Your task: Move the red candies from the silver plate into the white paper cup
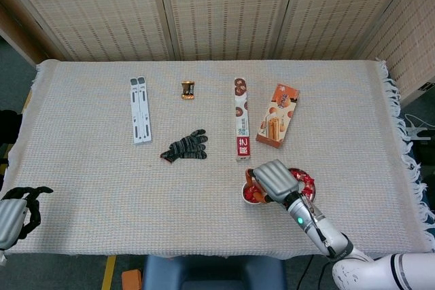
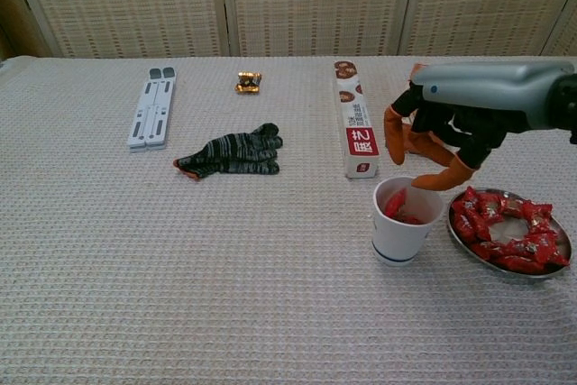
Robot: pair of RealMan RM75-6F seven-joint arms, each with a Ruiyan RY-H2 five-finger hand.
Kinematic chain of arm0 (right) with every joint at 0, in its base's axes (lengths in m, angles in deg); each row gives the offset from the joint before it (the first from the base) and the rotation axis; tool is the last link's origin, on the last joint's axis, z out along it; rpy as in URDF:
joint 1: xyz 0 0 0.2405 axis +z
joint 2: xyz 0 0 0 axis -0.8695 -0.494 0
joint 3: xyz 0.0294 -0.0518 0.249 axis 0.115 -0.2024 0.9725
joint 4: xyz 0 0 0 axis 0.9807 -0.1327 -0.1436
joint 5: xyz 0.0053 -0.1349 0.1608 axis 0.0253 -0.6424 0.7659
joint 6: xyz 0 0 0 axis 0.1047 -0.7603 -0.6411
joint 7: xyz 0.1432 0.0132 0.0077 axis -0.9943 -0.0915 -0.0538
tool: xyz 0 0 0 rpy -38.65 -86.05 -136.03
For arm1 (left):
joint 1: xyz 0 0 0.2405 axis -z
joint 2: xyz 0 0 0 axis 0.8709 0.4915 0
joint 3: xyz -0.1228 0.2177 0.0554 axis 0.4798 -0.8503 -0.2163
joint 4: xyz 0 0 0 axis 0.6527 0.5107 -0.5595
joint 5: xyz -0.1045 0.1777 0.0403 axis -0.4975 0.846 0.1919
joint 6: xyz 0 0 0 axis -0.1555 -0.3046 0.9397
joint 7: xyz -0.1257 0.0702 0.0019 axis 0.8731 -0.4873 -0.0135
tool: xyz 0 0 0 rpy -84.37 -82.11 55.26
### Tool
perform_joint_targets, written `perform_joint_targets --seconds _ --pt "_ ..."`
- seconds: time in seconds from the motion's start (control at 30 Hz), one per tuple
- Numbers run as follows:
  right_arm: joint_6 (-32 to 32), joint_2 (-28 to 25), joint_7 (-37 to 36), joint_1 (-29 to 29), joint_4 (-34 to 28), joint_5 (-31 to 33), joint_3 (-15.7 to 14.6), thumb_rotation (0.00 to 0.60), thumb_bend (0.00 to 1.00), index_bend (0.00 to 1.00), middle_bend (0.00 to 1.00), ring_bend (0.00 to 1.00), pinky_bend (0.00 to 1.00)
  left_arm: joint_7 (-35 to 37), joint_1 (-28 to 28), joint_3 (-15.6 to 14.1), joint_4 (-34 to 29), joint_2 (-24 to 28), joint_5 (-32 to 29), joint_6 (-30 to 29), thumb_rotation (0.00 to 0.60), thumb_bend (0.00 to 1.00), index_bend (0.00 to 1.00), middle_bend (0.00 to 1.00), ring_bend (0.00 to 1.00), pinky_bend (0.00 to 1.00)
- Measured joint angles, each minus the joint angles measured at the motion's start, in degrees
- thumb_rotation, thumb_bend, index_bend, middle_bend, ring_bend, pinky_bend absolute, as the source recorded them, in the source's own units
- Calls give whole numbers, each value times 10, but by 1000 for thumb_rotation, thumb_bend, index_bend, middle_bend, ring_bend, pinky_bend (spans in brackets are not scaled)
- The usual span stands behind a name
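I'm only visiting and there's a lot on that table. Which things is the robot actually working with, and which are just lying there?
Part of the job:
red candies
silver plate
white paper cup
right hand, over the cup

Just lying about:
grey folding stand
striped glove
small wrapped sweet
long snack box
orange biscuit box

Red candies (image 2: 510, 232) – silver plate (image 2: 552, 270), white paper cup (image 2: 403, 224), seemingly blue-ringed.

We saw a coarse, matt woven cloth (image 2: 135, 259) over the table, fringed at its right edge. The silver plate (image 2: 550, 268) looked polished metal, its red candies (image 2: 505, 227) glossy-wrapped. The white paper cup (image 2: 397, 236) was smooth and matt. The knitted glove (image 2: 230, 152) looked soft; the right hand (image 2: 446, 146) had grey plastic casing and orange rubbery fingers (image 2: 394, 132).
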Motion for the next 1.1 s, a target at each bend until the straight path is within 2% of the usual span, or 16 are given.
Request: perform_joint_targets --seconds 0.17,0.33,0.53,0.67,0.73,0.97,1.1 --pt "0 -8 -4 -1 -8 -4 -1 600 165 482 770 801 1000 0 0 0 0 0 0 1 600 637 307 388 275 240" --pt "10 -25 7 -5 -19 -4 -7 600 87 362 770 781 1000 1 0 -1 -1 1 1 0 600 636 307 389 300 241" --pt "50 -39 78 -13 -25 17 -30 600 44 263 770 778 1000 2 0 -1 -1 1 2 0 600 636 307 391 302 241" --pt "66 -40 126 -17 -18 56 -49 600 24 201 770 779 1000 0 0 -1 -2 1 2 0 600 636 307 393 302 242" --pt "65 -37 135 -17 -8 80 -57 600 23 200 770 779 1000 0 0 -1 -3 1 3 -1 600 636 307 394 302 241" --pt "31 -6 137 -15 52 110 -71 600 22 311 770 785 1000 0 -1 -1 -2 1 2 -2 600 637 307 396 302 241" --pt "5 17 126 -13 89 122 -74 600 22 320 770 785 1000 2 -1 -1 -2 1 3 -2 600 637 307 397 302 242"
